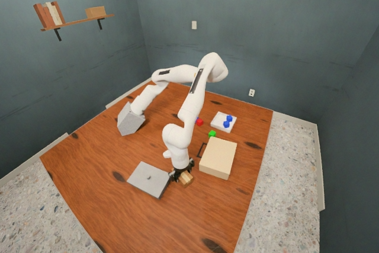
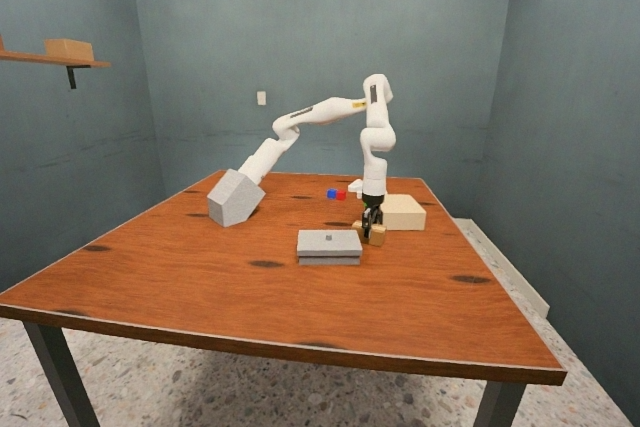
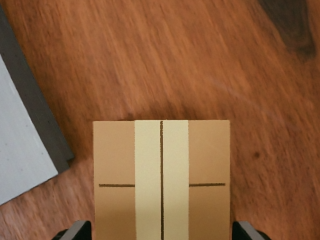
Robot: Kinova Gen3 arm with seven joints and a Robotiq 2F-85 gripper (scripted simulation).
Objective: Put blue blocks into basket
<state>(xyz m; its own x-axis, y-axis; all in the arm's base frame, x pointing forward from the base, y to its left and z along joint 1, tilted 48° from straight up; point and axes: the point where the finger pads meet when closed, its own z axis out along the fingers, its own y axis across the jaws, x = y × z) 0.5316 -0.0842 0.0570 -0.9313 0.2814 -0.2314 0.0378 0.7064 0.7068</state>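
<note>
You saw a smooth wooden table (image 1: 100, 158) (image 2: 289, 298) (image 3: 150, 60), a plain, dull grey metal box (image 1: 148, 179) (image 2: 329, 251) (image 3: 20, 145) and rough, speckled stone floor (image 1: 284, 164) (image 2: 289, 391)

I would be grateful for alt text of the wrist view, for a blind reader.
A taped cardboard box stands between the open fingers of the gripper on a wooden table; left, a grey lid's corner.
</note>
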